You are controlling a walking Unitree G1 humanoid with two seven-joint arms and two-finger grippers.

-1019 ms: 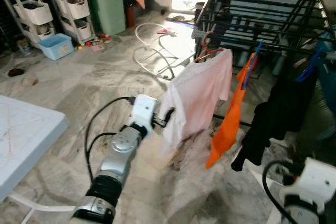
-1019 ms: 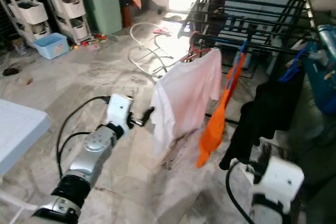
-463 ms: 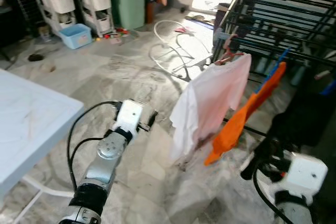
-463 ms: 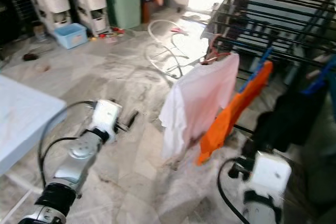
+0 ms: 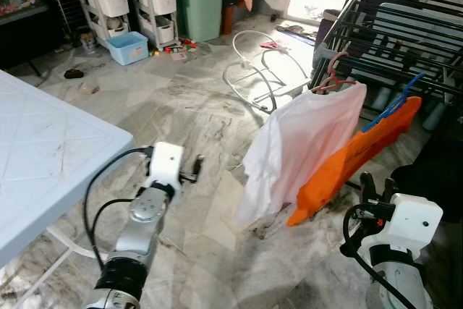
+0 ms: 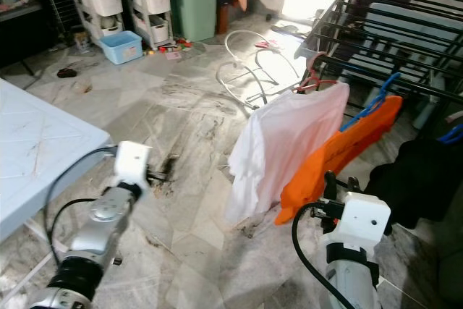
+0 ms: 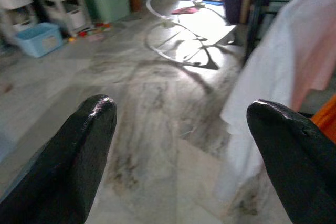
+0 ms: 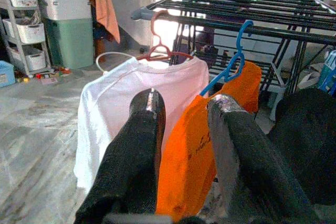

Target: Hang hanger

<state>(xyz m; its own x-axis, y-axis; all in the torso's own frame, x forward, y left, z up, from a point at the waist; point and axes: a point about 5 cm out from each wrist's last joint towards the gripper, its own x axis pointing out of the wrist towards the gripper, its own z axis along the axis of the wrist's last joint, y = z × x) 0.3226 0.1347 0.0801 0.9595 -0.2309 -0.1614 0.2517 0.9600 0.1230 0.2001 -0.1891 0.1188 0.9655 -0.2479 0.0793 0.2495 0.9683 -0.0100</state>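
Ahead of the right gripper (image 8: 184,108), empty with fingers slightly parted, a pink hanger (image 8: 157,45) carrying a limp white shirt (image 8: 131,103) hangs on the drying rack (image 8: 236,11). Stiff, light hanger, best gripped near its hook; left gripper (image 7: 181,124) wide open, empty.

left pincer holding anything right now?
No: in the left wrist view the left pincer is open, with bare floor between its fingers.
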